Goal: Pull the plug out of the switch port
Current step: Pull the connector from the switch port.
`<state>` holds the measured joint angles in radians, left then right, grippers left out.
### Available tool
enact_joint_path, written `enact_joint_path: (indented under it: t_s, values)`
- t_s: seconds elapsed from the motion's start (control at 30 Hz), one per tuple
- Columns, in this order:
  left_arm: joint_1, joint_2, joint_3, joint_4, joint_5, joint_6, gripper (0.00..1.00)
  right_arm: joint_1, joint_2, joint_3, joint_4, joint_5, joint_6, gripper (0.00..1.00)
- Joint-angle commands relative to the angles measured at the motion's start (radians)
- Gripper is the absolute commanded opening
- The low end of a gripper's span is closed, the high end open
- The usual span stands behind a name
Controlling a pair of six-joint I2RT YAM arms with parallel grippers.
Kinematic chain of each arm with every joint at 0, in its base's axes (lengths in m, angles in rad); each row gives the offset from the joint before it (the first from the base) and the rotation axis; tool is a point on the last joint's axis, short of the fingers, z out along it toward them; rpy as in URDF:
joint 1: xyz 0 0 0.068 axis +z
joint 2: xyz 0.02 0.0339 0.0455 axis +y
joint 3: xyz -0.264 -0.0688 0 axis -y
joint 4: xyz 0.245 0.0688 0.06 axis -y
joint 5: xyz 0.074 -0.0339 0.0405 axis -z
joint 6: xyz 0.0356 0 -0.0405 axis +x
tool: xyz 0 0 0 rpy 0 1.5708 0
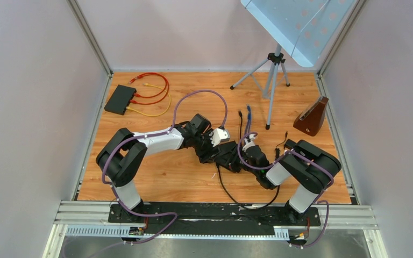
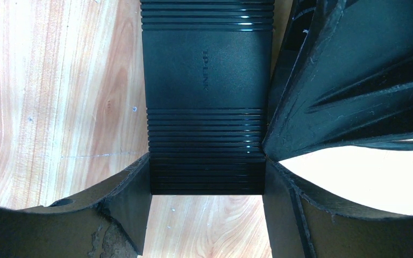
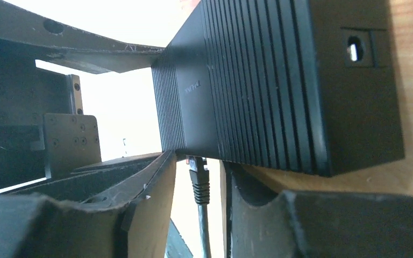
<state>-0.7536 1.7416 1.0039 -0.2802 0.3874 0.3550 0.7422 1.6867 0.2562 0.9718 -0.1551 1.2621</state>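
Left wrist view: left jaws are clamped on the near end of the black switch, a finger pressed to each side, with the box lying flat on the bench. Right jaws are loose, straddling the black plug with a gap on both sides. Plug tip meets the switch's edge, but the port's hidden, so I can't tell if it's seated. Its cable runs off the bottom. From the top camera the arms bunch over the switch and mostly hide it.

Pale walls enclose a wood-grain tabletop on three sides. A tripod stands at the back under a tilted light panel (bluish, dotted). Metal rails edge the front.
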Motion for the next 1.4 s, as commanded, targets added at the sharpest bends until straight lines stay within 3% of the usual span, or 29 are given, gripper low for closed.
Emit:
enact_joint_path:
  t_s: [0.0,0.2,0.53,0.83,0.9,0.97,1.07,1.23,1.37]
  values:
    - [-0.012,0.022,0.016,-0.043,0.067,-0.028,0.67,0.003,0.009,0.044,0.081,-0.086,-0.047,0.34]
    - [-0.012,0.021,0.017,-0.045,0.065,-0.033,0.67,0.000,-0.004,0.011,0.033,0.028,0.003,0.19]
    - [-0.012,0.028,0.020,-0.050,0.063,-0.039,0.67,-0.004,0.027,0.009,0.158,-0.098,-0.032,0.35]
    - [-0.012,0.029,0.022,-0.054,0.062,-0.045,0.66,-0.007,0.009,-0.012,0.115,-0.021,-0.005,0.24]
    - [-0.013,0.030,0.024,-0.053,0.062,-0.045,0.66,-0.009,0.007,-0.016,0.122,-0.020,-0.004,0.26]
    - [-0.012,0.030,0.023,-0.054,0.062,-0.046,0.66,-0.011,0.010,-0.020,0.129,-0.023,0.006,0.34]
    - [-0.013,0.033,0.025,-0.056,0.062,-0.046,0.66,-0.012,0.016,-0.026,0.140,-0.027,0.010,0.25]
    - [-0.014,0.038,0.028,-0.060,0.065,-0.047,0.66,-0.019,0.019,-0.032,0.146,-0.014,0.023,0.17]
    - [-0.013,0.042,0.030,-0.060,0.066,-0.050,0.65,-0.022,0.024,-0.026,0.159,-0.035,0.016,0.20]
